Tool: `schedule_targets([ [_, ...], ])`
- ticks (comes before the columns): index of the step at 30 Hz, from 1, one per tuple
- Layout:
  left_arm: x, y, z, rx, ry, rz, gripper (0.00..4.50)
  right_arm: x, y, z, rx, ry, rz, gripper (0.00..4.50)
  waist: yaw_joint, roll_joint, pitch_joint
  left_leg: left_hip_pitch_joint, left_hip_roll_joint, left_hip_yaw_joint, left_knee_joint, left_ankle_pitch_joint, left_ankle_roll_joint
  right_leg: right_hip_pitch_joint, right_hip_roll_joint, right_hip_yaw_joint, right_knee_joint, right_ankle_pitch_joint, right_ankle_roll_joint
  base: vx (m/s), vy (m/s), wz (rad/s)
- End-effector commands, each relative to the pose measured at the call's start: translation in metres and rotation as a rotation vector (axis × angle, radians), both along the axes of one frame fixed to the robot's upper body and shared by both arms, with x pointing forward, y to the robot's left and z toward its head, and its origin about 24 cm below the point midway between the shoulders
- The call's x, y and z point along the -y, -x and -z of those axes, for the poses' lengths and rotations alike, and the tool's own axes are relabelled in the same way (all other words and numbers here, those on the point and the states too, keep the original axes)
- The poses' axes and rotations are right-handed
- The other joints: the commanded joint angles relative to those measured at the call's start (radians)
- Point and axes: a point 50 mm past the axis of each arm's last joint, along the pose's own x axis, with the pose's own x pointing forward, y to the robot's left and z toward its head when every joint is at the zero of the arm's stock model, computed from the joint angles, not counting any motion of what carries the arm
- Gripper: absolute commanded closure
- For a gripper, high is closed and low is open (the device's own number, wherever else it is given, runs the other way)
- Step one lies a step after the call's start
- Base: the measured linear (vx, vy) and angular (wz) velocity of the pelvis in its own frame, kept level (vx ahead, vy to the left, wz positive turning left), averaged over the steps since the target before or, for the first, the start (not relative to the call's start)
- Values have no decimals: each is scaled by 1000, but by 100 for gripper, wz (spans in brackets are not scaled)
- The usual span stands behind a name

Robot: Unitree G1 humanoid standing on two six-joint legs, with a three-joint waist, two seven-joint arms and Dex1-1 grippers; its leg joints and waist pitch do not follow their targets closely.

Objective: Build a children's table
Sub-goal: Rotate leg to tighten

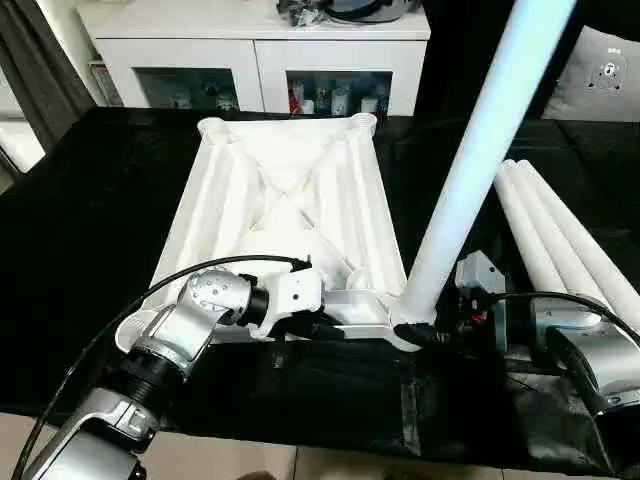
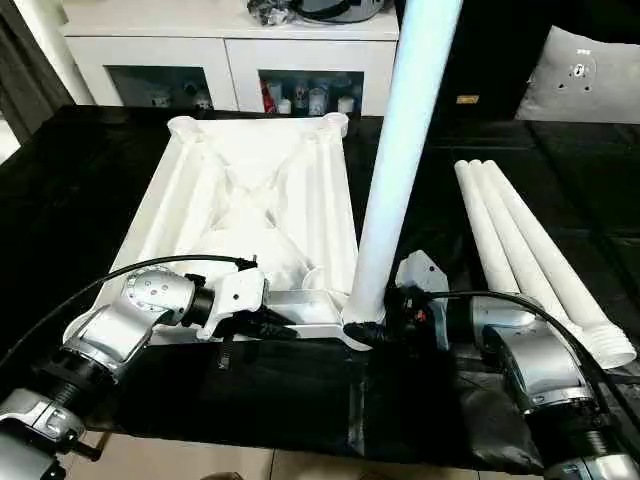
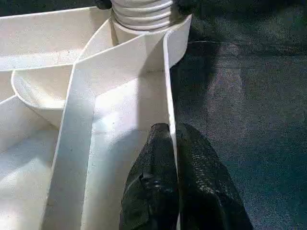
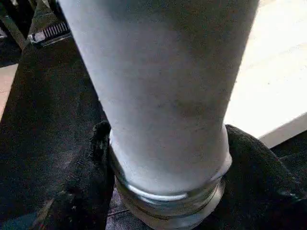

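Note:
The white table top (image 1: 290, 200) lies upside down on the black cloth, its X ribs facing up. One long white leg (image 1: 470, 170) stands nearly upright in the near right corner socket (image 1: 405, 325), its threaded base (image 3: 144, 12) seated there. My right gripper (image 2: 385, 325) is shut around the base of this leg (image 4: 163, 120). My left gripper (image 1: 325, 320) is shut on the near rim of the table top (image 3: 170, 96), one finger (image 3: 153, 187) inside the rim and one outside. Three more legs (image 2: 530, 250) lie side by side at the right.
A white cabinet with glass doors (image 1: 260, 60) stands behind the black-covered work surface (image 1: 80, 220). A grey cushion (image 2: 585, 75) lies at the back right. Pale floor (image 1: 230, 465) shows past the near edge. A black cable (image 1: 180, 275) loops over my left forearm.

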Motion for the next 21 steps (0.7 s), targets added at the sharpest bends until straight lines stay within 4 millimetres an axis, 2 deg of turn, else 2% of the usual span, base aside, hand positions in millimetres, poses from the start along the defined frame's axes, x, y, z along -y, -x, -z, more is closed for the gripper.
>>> schedule_targets([
  [1, 5, 11, 8, -38, -38, 93, 450, -2, -4, -8, 26, -21, -14, 156, 0, -23, -65, -7, 92, -23, -71, 61, 194, 61, -75, 50, -53, -55, -291, 0, 0, 0],
  [3, 5, 11, 9, -40, -38, 91, 450, -3, -3, -7, 18, -29, -16, 164, 0, -24, -65, -6, 93, -23, -71, 61, 198, 60, -75, 49, -53, -57, -293, 0, 0, 0],
  [4, 5, 11, 9, -42, -36, 90, 450, -3, -2, -6, 13, -37, -15, 166, -1, -29, -65, -6, 93, -22, -71, 61, 200, 61, -75, 49, -53, -60, -292, 0, 0, 0],
  [8, 10, 9, 9, -60, 2, 7, 450, -10, -1, -2, -17, -86, 17, 171, -1, -29, -64, -6, 94, -21, -72, 54, 193, 61, -76, 50, -55, -89, -290, 0, 0, 0],
  [11, 15, 8, 7, -79, 47, -90, 450, -21, -6, 7, -15, -60, 117, 171, -7, -28, -61, -7, 92, -22, -75, 41, 174, 61, -75, 50, -59, -118, -283, 0, 0, 0],
  [12, 18, 8, 7, -90, 64, -131, 450, -26, -10, 12, -13, -44, 171, 171, -11, -23, -58, -5, 92, -22, -79, 8, 156, 59, -74, 49, -66, -157, -276, 0, 0, 0],
  [13, 18, 8, 7, -91, 66, -135, 450, -27, -11, 12, -13, -45, 178, 171, -19, -24, -54, -7, 90, -23, -84, -34, 130, 62, -73, 49, -71, -208, -267, 0, 0, 0],
  [14, 22, 8, 6, -96, 87, -185, 450, -35, -16, 16, -9, -57, 255, 171, -25, -23, -52, -9, 89, -24, -87, -52, 115, 64, -74, 50, -73, -234, -260, 0, 0, 0],
  [15, 26, 7, 5, -102, 104, -241, 450, -44, -24, 19, -17, -86, 351, 172, -35, -23, -50, -9, 87, -25, -92, -87, 83, 65, -74, 50, -80, -293, -242, 0, 0, 0],
  [16, 30, 5, 4, -95, 115, -303, 450, -54, -31, 22, -33, -121, 443, 172, -48, -29, -51, -10, 85, -27, -94, -119, 55, 65, -72, 48, -82, -338, -227, 0, 0, 0],
  [18, 34, 2, 3, -86, 106, -389, 450, -63, -38, 26, -45, -126, 528, 173, -63, -27, -51, -8, 82, -28, -93, -137, 33, 61, -73, 48, -87, -378, -210, 0, 0, 0],
  [19, 35, 1, 3, -83, 96, -423, 450, -65, -40, 27, -45, -118, 555, 173, -68, -25, -48, -7, 80, -28, -94, -150, 34, 58, -70, 48, -93, -401, -200, 0, 0, 0],
  [21, 36, -4, 2, -52, 82, -492, 450, -67, -45, 30, -46, -97, 639, 173, -69, -24, -50, -7, 82, -27, -94, -149, 44, 57, -68, 50, -92, -378, -204, 0, 0, 0],
])
